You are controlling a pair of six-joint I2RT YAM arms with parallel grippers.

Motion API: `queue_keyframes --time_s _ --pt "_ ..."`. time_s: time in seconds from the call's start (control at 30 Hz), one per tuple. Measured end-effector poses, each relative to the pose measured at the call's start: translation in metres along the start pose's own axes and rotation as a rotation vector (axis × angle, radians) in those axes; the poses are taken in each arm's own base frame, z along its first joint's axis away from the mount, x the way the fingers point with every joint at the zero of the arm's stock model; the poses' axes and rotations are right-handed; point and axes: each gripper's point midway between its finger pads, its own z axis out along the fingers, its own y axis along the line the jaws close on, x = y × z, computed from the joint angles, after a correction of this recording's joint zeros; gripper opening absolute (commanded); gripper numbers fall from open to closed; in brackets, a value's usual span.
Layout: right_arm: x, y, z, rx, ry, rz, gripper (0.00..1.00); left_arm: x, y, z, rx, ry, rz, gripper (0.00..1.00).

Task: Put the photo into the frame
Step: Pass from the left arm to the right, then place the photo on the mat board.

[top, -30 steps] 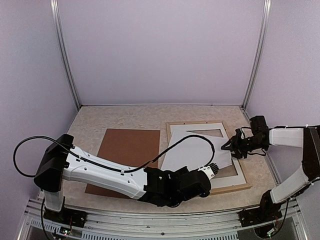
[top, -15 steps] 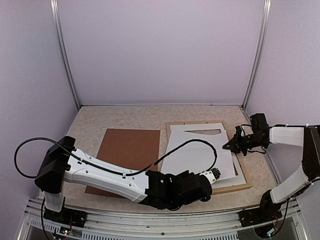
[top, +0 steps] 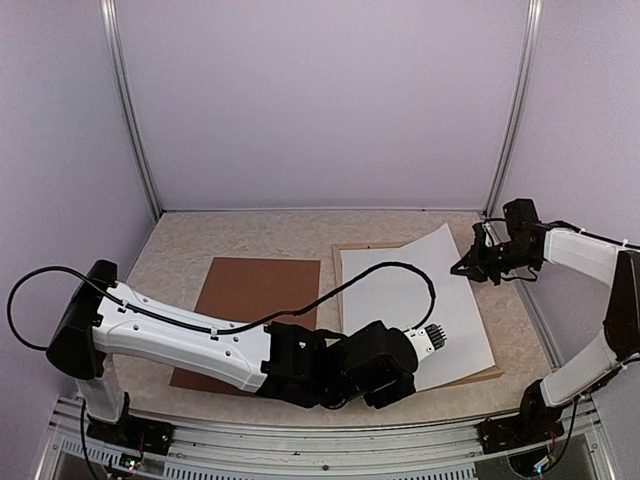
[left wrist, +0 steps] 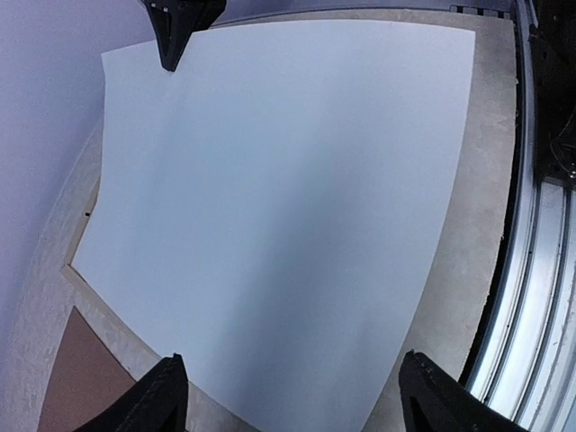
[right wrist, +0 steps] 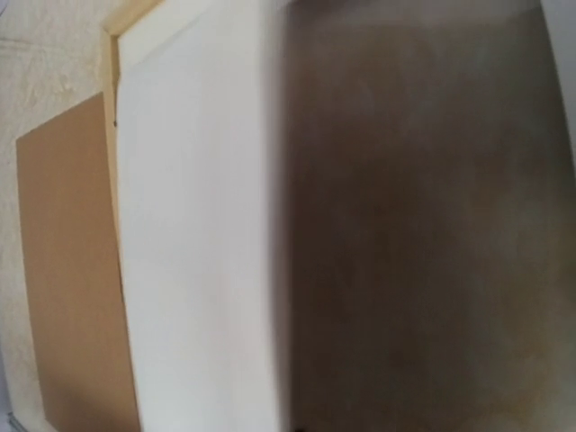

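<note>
The photo (top: 415,300) lies white back up over the frame (top: 350,247), and only thin strips of pale wood show round it. My right gripper (top: 462,267) is shut on the photo's far right edge, and that corner is lifted a little. My left gripper (top: 432,340) hovers over the sheet's near part, open and holding nothing. In the left wrist view the photo (left wrist: 288,180) fills the picture between my spread fingertips (left wrist: 171,396). The right wrist view is blurred, with the photo (right wrist: 198,225) beside a dark patch and my own jaws hidden.
A flat brown backing board (top: 255,310) lies left of the frame on the speckled table (top: 240,235). The metal rail (top: 300,455) runs along the near edge. Lilac walls and two upright posts (top: 130,110) close in the back and sides.
The left gripper has opened and let go of the photo. The right gripper has shut on its right edge. The sheet has swung from skewed to square and now hides the white mat.
</note>
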Motion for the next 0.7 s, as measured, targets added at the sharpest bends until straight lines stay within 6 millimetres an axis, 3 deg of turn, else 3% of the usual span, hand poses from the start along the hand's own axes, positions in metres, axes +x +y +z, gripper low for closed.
queue_keyframes --time_s 0.23,0.33,0.43,0.63,0.7 --pt "-0.037 0.015 -0.009 0.036 -0.046 -0.126 0.0 0.001 -0.005 -0.009 0.096 -0.007 -0.016 0.94" --pt "-0.05 0.014 -0.005 0.065 -0.046 -0.177 0.0 0.003 0.006 -0.011 0.136 -0.003 -0.059 0.96" --pt "-0.055 0.006 0.004 0.089 -0.016 -0.213 0.0 0.0 0.035 -0.013 0.144 -0.012 -0.14 0.97" --pt "-0.051 -0.015 0.023 0.13 0.055 -0.245 0.0 -0.021 0.13 -0.036 0.075 -0.099 -0.344 0.98" --pt "-0.05 -0.019 0.026 0.141 0.065 -0.248 0.0 -0.026 0.153 -0.046 0.047 -0.13 -0.391 0.98"
